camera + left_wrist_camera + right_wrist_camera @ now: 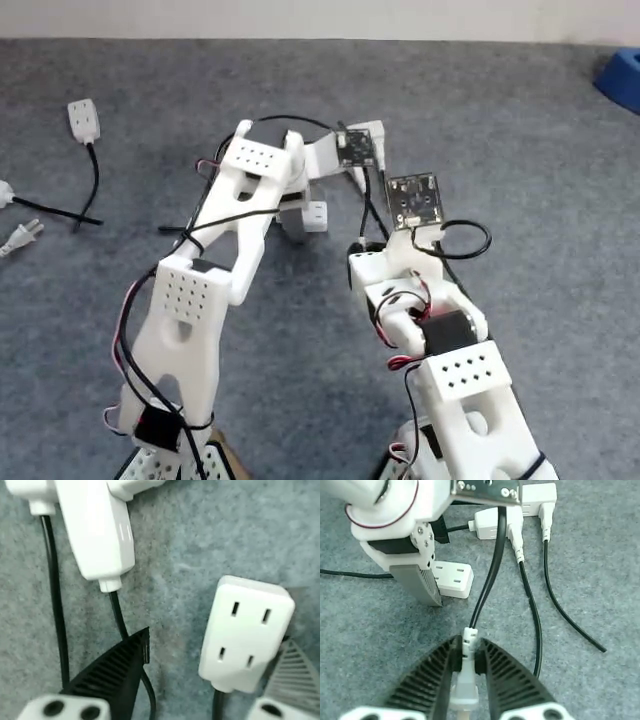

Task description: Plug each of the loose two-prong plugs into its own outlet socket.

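Plug point(464, 684) sits pinched inside the right pincer point(467, 645) — apparently cord-end forward.

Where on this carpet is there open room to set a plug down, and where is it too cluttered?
Widest bare carpet: between the right arm and the blue object. Also open: the patch between the left arm and the loose plugs. Crowded: just past the arms, around the outlet socket and black cords, and the left side by the other socket.
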Robot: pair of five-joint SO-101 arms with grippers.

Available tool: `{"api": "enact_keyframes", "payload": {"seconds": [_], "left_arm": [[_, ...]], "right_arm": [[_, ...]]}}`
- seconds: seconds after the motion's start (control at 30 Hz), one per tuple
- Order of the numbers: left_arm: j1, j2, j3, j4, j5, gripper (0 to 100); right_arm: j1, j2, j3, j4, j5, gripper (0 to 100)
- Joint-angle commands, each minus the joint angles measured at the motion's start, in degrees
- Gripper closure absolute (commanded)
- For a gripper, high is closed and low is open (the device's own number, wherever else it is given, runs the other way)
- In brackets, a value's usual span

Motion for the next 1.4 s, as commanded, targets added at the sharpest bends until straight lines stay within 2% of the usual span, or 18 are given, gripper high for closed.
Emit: {"api": "enact_keyframes", "payload": {"seconds": [0.0, 0.17, 0.27, 0.47, 0.53, 0.6, 0.83, 0.97, 1.17, 1.37], "left_arm": [[1.19, 1.8, -6.37, 7.21, -0.62, 71], [5.23, 2.86, -7.96, 18.64, -0.62, 98], [7.25, 2.68, -8.04, 24.88, 1.76, 98], [9.36, 2.07, -10.59, 27.96, 15.21, 99], [9.54, -0.04, -9.1, 28.13, 21.1, 100], [10.33, -3.21, -5.14, 28.13, 24.79, 100], [14.29, -18.77, 17.01, 27.78, 27.25, 100], [16.84, -30.29, 33.8, 20.92, 27.25, 100], [18.51, -43.65, 61.41, 2.2, 27.25, 100], [18.68, -44.18, 68.7, -7.03, 26.29, 100]], "right_arm": [[0.04, -0.04, -0.31, -2.59, 0.62, 99.2], [0.04, -0.04, -0.31, -2.77, 0.44, 99.2], [0.04, -0.04, -0.31, -2.68, 0.44, 99.2], [0.4, 0.04, -0.31, -1.98, 0.26, 99.2], [0.48, 0.04, -0.4, -0.57, -1.85, 99.2], [0.66, 0.04, -0.4, 0.04, -3.08, 99.2], [6.99, -0.04, -0.92, 0.13, -4.75, 99.2], [6.9, -0.04, -0.92, 0.13, -4.57, 99.2], [6.73, -0.13, -0.92, 0.22, -4.66, 99.2], [6.73, -0.48, -0.84, 0.31, -4.75, 99.2]]}}
